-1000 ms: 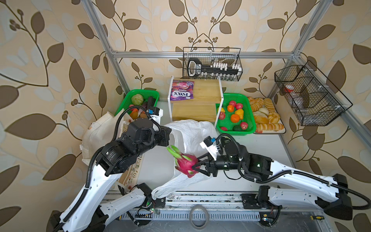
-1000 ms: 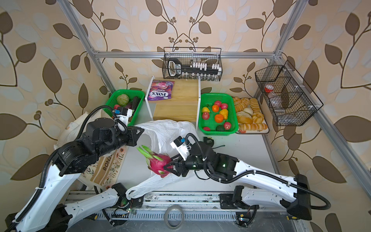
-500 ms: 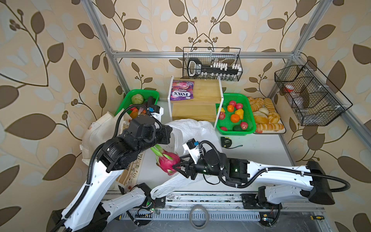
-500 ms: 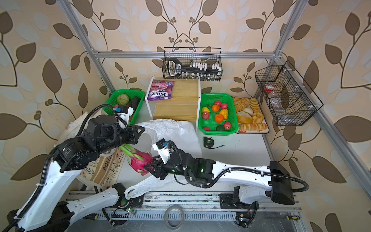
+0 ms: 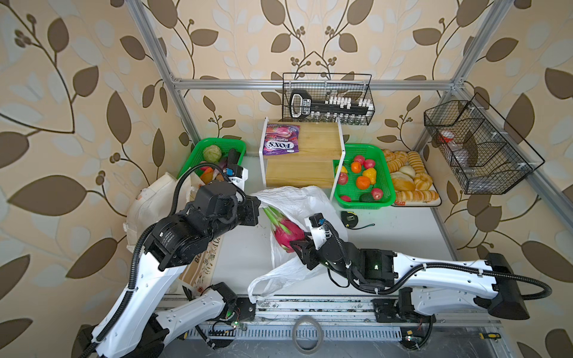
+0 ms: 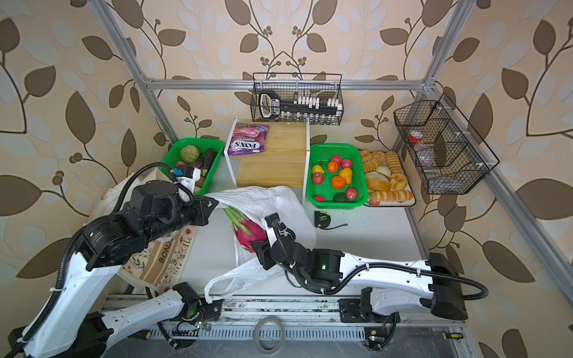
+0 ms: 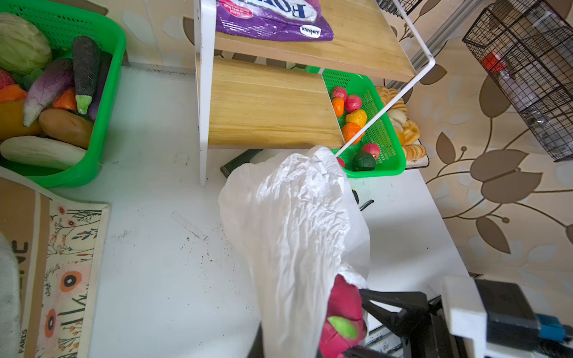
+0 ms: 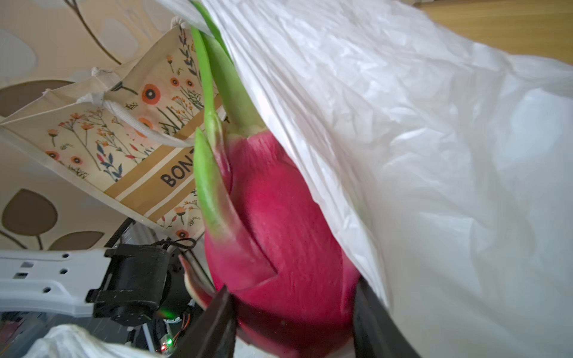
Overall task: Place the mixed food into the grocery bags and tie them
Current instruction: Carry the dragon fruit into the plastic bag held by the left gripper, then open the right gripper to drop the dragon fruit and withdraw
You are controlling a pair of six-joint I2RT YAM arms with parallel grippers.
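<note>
Dragon fruit (image 5: 286, 237) sits mid-table at the mouth of the white plastic bag (image 5: 297, 198) in both top views, clamped by the right gripper (image 5: 296, 246). The left gripper (image 6: 213, 204) pinches the bag's rim.

Left wrist: the purple packet (image 7: 273, 18) lies unpacked on the shelf (image 7: 269, 102), and fruit (image 7: 352, 130) fills the green basket (image 7: 381, 170).

Right wrist: the canvas tote (image 8: 102, 136) is untied, its contents unseen. Packing looks barely begun.

The left arm (image 5: 145, 288) and right arm (image 5: 440, 272) pair white link shells with black joint housings; a black ribbed hose (image 5: 134, 263) runs along each. Their black base blocks (image 5: 384, 310) sit on the metal rail (image 5: 310, 305). Small dark screws (image 8: 63, 256) dot the white shells. The right gripper (image 8: 293, 322) has flat black fingers (image 8: 214, 325).
</note>
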